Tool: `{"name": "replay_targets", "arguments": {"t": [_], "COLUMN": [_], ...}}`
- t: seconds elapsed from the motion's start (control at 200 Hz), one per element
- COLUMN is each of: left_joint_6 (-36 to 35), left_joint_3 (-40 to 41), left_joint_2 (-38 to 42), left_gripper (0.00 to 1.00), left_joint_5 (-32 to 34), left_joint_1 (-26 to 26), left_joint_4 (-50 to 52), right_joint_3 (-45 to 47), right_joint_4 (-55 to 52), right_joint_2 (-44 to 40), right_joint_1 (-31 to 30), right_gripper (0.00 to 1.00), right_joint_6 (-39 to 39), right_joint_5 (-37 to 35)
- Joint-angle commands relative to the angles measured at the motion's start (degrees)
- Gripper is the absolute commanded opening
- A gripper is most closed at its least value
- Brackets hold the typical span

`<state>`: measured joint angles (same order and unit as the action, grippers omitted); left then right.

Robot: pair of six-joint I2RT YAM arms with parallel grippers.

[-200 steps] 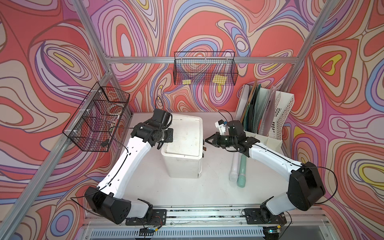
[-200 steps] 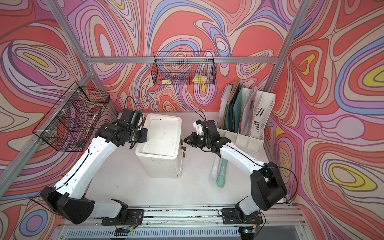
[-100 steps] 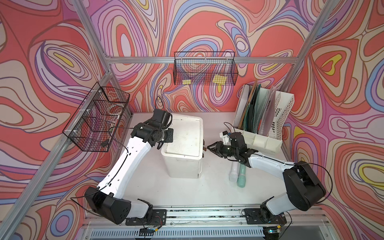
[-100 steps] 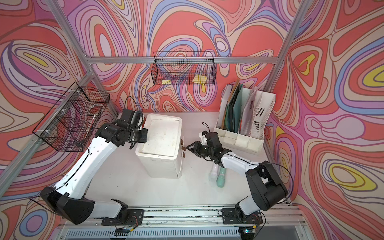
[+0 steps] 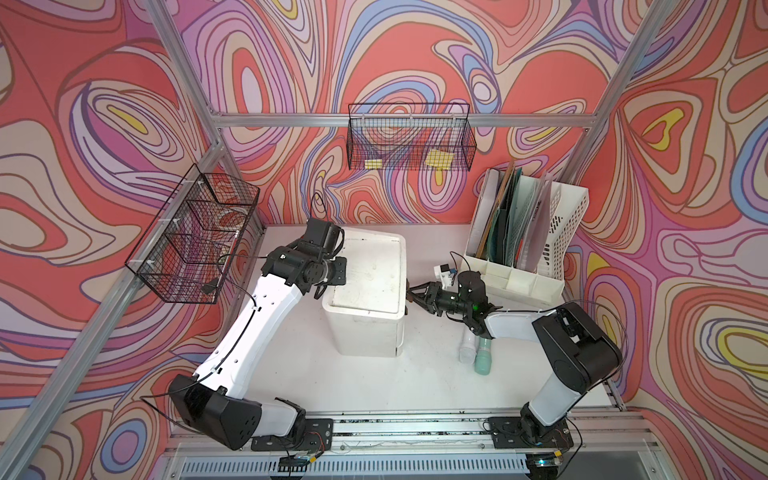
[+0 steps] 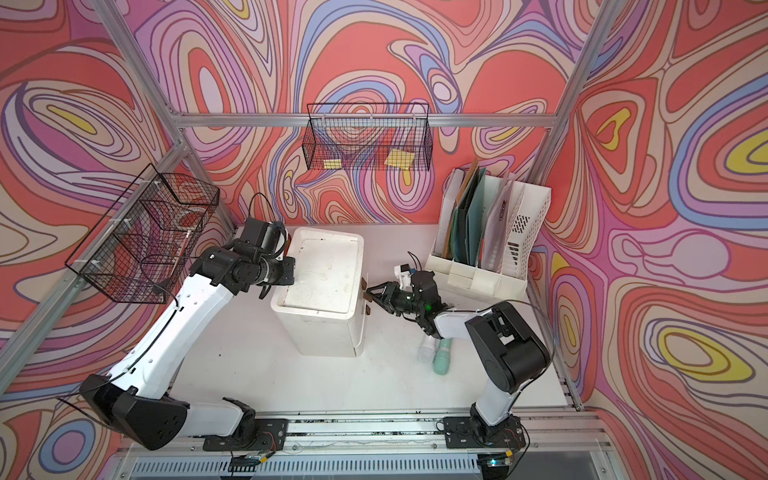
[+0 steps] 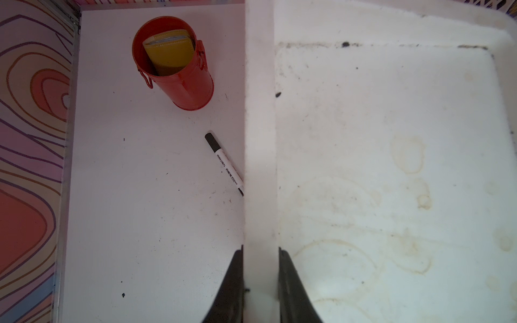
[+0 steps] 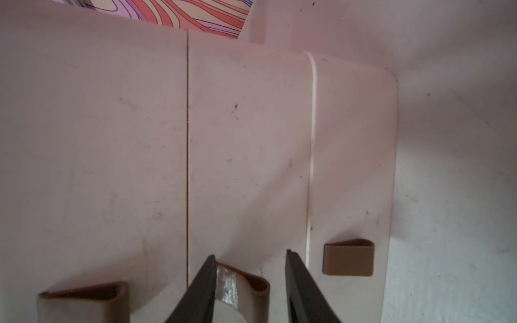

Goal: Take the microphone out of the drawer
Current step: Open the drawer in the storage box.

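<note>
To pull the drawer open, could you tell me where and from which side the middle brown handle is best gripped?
I would pinch the middle brown handle across its loop, one finger on each flat side, coming straight at the front of the white drawer unit. The loop juts out from that front, and the right gripper straddles it with jaws open.

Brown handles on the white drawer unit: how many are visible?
3. One handle sits inside the right claw; a second handle and a third handle flank it, one on each side. Others may be hidden.
</note>
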<state>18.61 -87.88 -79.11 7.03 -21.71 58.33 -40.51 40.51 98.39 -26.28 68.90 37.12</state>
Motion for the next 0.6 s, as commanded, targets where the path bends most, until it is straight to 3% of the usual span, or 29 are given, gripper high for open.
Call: {"name": "replay_targets", "arguments": {"t": [0.0, 0.075, 0.335, 0.596], "left_joint_6": [-1.3, -1.2, -1.0, -0.6], "left_joint_3": [1.6, 1.8, 2.4, 3.4], "left_joint_2": [0.4, 0.4, 0.7, 1.2], "left_gripper": [0.00, 0.00, 0.00, 0.00], "left_joint_5": [-4.0, -4.1, -4.0, -3.5], "left_joint_1": [-0.6, -0.7, -0.6, -0.6], "left_joint_4": [2.6, 2.4, 2.2, 2.0], "right_joint_3": [1.1, 1.3, 1.3, 2.0], "right_joint_4": [6.6, 6.2, 4.4, 0.7], "right_joint_2": [0.6, 0.2, -1.1, -2.9], "right_joint_1": [0.2, 0.2, 0.2, 1.4], "right_gripper": [0.38, 0.33, 0.00, 0.00], "right_joint_6": [3.6, 3.4, 2.5, 0.2], "right_joint_5": [1.6, 1.5, 1.4, 1.0]}}
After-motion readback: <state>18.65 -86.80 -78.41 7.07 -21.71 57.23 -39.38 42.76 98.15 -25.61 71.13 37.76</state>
